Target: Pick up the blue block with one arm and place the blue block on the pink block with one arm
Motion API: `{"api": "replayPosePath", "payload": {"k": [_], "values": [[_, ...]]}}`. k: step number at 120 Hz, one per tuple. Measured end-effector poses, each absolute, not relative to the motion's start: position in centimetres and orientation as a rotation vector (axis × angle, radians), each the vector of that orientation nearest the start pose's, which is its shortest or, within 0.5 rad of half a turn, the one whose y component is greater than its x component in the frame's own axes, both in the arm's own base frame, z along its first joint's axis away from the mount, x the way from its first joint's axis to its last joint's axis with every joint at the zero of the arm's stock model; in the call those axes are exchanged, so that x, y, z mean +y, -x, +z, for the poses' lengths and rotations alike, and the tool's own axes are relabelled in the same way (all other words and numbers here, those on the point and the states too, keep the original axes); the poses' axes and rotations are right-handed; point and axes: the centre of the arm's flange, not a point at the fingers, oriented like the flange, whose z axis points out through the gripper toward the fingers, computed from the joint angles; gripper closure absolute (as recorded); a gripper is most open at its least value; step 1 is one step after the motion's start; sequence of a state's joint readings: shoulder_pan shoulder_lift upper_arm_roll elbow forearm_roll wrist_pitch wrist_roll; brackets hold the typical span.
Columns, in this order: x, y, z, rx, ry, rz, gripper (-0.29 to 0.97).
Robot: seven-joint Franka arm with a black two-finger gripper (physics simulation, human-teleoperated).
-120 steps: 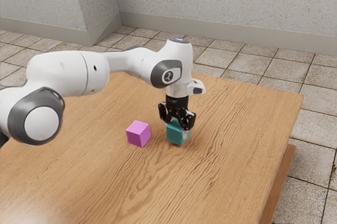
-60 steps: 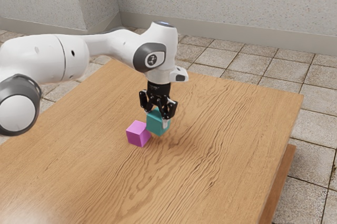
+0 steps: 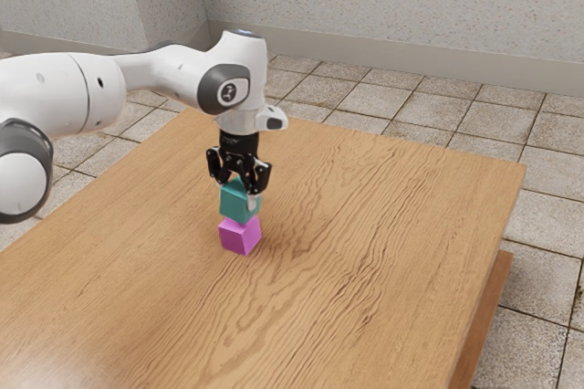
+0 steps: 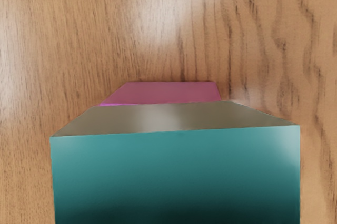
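The blue-green block sits directly above the pink block on the wooden table, their faces meeting or nearly so. My black gripper comes down from above and is shut on the blue block, a finger on each side of its upper part. In the wrist view the blue block looms large right under my hand, and a strip of the pink block peeks out beyond it.
The table's edge at the exterior view's right drops to a tiled floor. My white arm reaches in from the exterior view's left over the table's back corner.
My gripper has carried the blue block toward the exterior view's left, from beside the pink block to directly over it. The pink block has stayed put.
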State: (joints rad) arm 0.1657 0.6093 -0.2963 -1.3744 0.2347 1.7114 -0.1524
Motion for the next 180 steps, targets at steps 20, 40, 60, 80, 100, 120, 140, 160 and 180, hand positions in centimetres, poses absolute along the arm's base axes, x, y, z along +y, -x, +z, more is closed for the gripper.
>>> {"api": "replayPosePath", "payload": {"k": [20, 40, 60, 80, 100, 120, 140, 160, 180], "values": [[-2.6, -68.7, 34.8, 0.034, 3.032, 0.377, 0.4], [-2.3, -68.7, 34.6, 0.045, 3.033, 0.384, 0.4], [-2.1, -68.7, 34.4, 0.053, 3.035, 0.388, 0.37], [-2.1, -68.7, 34.3, 0.065, 3.041, 0.393, 0.32], [-2.2, -68.7, 34.3, 0.076, 3.045, 0.396, 0.16], [-1.9, -68.7, 34.4, 0.08, 3.047, 0.397, 0.07], [-1.3, -68.7, 35.4, 0.078, 3.048, 0.386, 0.03], [-1.8, -67.9, 40.2, 0.099, 3.041, 0.329, 0.02], [-2.5, -64.6, 52.1, 0.138, 3.023, 0.158, 0.01]]}}
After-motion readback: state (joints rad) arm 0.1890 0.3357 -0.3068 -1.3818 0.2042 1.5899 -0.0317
